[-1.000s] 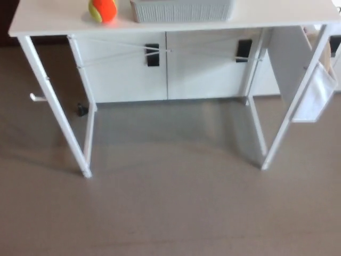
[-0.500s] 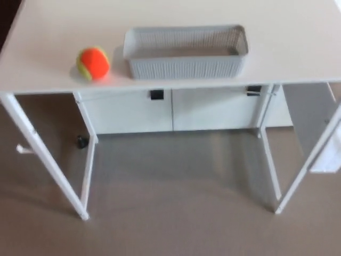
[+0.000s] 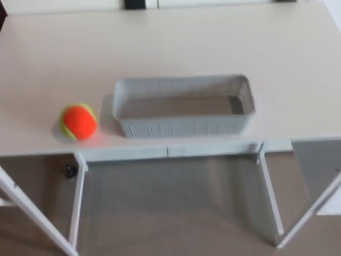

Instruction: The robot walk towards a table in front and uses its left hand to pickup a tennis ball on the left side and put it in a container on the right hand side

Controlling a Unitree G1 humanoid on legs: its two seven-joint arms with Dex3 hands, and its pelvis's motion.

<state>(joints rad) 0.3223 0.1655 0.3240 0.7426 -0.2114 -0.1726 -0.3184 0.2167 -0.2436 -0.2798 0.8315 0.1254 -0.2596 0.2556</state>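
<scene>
Tennis ball [image 3: 79, 122] (orange side up); container [image 3: 184, 127] lies crosswise

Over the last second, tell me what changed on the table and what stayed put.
Only the camera moved: it came closer, so the white table now fills most of the view and less floor shows. The orange and yellow-green tennis ball remains left of the grey slatted plastic basket, apart from it, near the table's front edge. Nothing was grasped or released.
</scene>
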